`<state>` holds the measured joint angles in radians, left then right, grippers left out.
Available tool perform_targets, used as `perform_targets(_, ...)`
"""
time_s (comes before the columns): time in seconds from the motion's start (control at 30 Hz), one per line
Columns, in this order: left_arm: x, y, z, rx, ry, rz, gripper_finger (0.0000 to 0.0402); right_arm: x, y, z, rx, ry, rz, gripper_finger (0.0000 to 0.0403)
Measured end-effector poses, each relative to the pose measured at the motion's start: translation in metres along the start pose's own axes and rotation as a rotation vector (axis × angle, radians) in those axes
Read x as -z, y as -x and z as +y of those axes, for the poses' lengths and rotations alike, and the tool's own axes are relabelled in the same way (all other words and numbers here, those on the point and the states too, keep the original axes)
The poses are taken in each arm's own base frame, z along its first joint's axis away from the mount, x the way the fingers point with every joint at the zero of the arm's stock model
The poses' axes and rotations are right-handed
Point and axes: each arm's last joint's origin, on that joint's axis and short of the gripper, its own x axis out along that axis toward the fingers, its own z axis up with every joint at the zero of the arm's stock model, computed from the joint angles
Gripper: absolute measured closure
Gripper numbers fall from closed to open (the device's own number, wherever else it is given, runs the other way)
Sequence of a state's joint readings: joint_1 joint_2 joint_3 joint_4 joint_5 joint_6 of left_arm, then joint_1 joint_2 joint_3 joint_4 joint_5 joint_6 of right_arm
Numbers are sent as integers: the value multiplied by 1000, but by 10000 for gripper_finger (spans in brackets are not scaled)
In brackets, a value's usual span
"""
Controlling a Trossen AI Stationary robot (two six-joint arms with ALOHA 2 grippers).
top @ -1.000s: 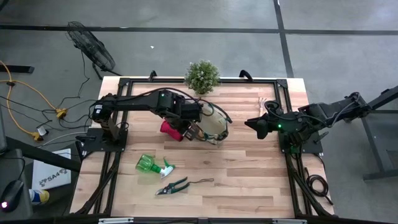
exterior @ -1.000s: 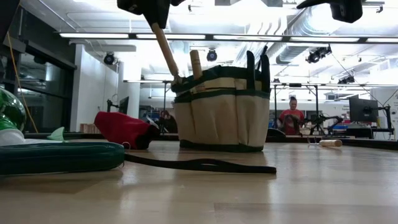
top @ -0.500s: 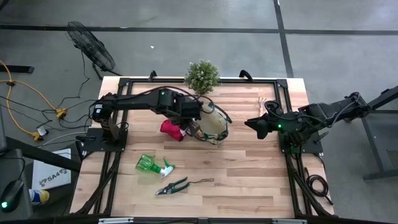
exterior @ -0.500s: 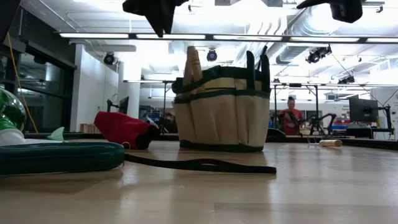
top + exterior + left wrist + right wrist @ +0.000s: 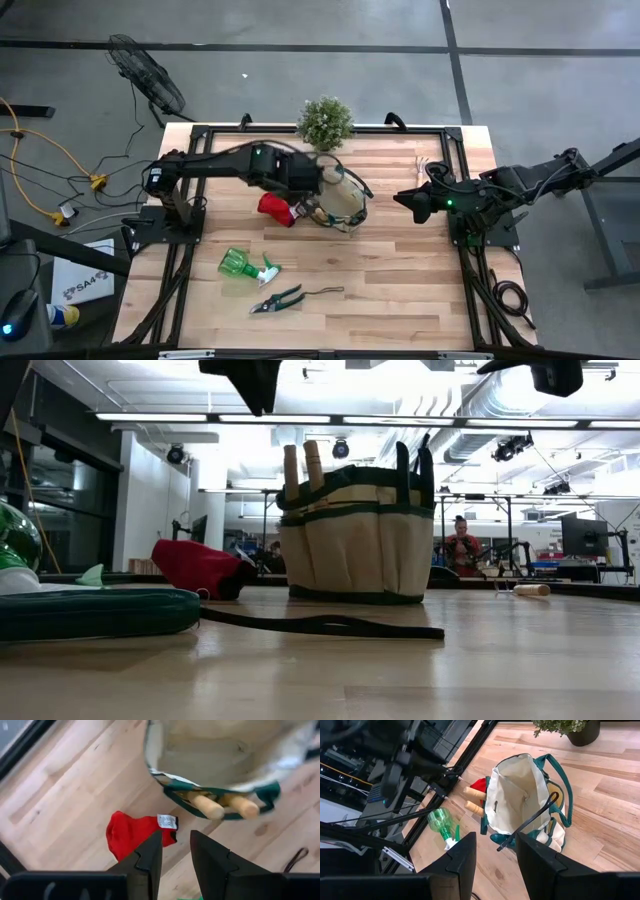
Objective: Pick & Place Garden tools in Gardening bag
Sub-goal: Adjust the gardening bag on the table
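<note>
L fingers [image 5: 175,851] slightly apart, empty, above bag [image 5: 345,205] w/ 2 wooden handles [image 5: 224,806]; R fingers [image 5: 494,854] likely empty too.

- Grey floor [image 5: 300,60] with dark seams surrounds the wooden table [image 5: 400,290].
- Fan [image 5: 145,75] stands beyond the table's corner.
- Yellow cable [image 5: 45,150] trails nearby.
- Ceiling strip lights [image 5: 330,418] glow.
- A person [image 5: 462,550] stands far back.

potted plant [image 5: 325,122], floor fan [image 5: 146,73], person [image 5: 462,546]
</note>
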<state>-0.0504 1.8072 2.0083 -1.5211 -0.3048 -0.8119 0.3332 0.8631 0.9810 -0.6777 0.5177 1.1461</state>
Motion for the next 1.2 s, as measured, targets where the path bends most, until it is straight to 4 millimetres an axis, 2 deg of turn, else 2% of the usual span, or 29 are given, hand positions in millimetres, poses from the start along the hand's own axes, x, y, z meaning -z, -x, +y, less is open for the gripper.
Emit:
perform_targets(0.2,11,8,-11,-31,-83,-84,321,0,0,0,0,-1,0,274)
perform_targets(0.4,23,23,-15,-30,-148,-160,387,0,0,0,0,0,0,274)
perform_targets(0.67,38,43,-1,-103,-184,-234,400,0,0,0,0,0,0,274)
perform_targets(0.8,51,54,12,-47,-180,-305,400,0,0,0,0,0,-1,274)
perform_targets(0.97,73,44,30,26,-202,-367,401,0,0,0,-2,-1,-1,274)
perform_targets(1.2,106,20,65,242,-166,-465,401,0,0,0,-2,-2,-1,274)
